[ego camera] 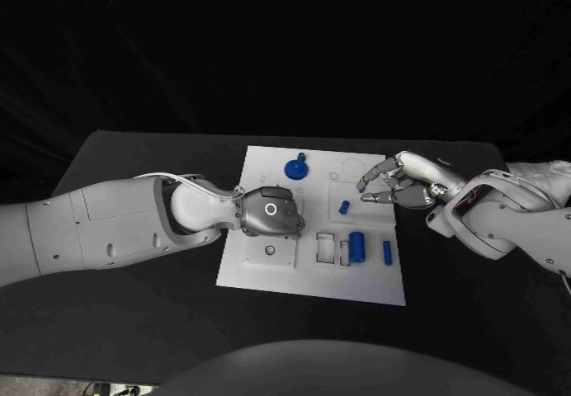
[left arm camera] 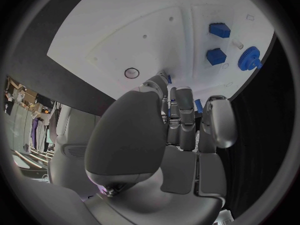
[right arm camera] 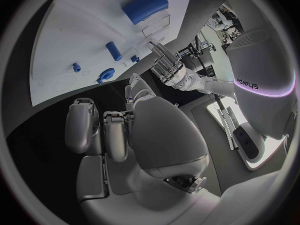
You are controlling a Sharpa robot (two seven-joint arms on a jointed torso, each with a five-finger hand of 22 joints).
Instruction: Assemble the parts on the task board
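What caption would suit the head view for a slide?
Left hand over the white task board, right hand at its far right edge, blue parts lying on it.

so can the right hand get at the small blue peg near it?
Probably yes. The right hand hovers at the board's right edge, the peg lies just beside its fingertips with nothing between, and the left hand sits further left.

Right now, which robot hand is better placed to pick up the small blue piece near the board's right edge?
Right. The right robot hand hovers beside the small blue piece, fingers toward it. The left robot hand sits over the task board middle, farther away.
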